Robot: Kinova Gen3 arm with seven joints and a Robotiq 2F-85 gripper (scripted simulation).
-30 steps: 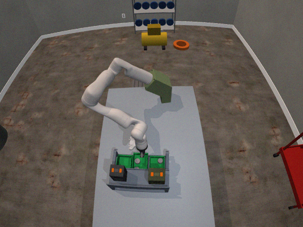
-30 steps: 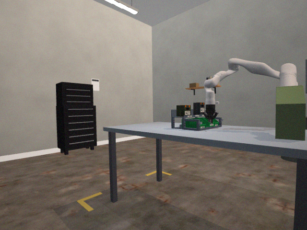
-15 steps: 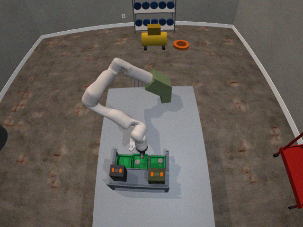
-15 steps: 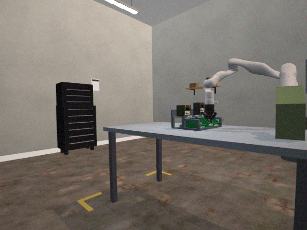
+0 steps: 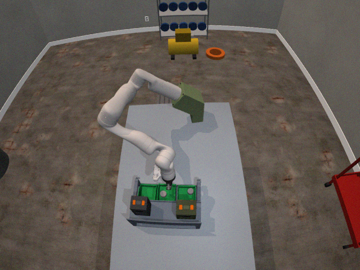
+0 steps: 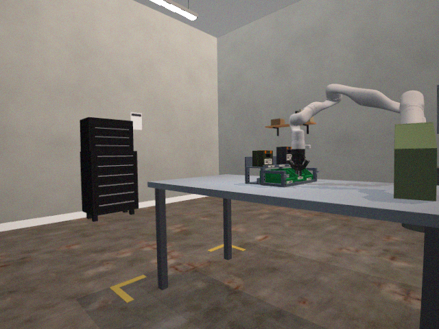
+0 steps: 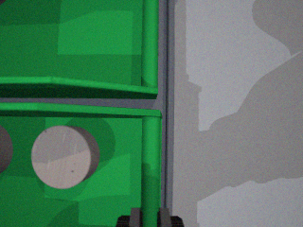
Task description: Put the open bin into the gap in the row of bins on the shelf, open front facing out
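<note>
My gripper [image 5: 168, 188] [image 6: 299, 172] [image 7: 150, 218] points down and is shut on the front wall of the middle green bin [image 5: 171, 197] [image 7: 109, 184]. This bin sits in the row between the left bin [image 5: 148, 192] [image 7: 95, 35] and the right bin [image 5: 185, 196]. Its open front faces the robot. Its front edge is nearly in line with the left bin's, slightly farther out in the wrist view. A round grey part [image 5: 163, 193] [image 7: 62, 157] lies in it, and another [image 7: 4, 148] is cut off at the wrist view's edge. Whether its base is behind the shelf's front lip [image 7: 169, 71] is hidden.
The low upper board [image 5: 162, 210] covers the back of the row. A black box [image 5: 140, 205] and an olive box [image 5: 185, 210] stand on it. Side posts [image 5: 198, 190] bound the shelf. A grey part [image 5: 190, 190] lies in the right bin. The table [image 5: 215, 162] extends around the shelf.
</note>
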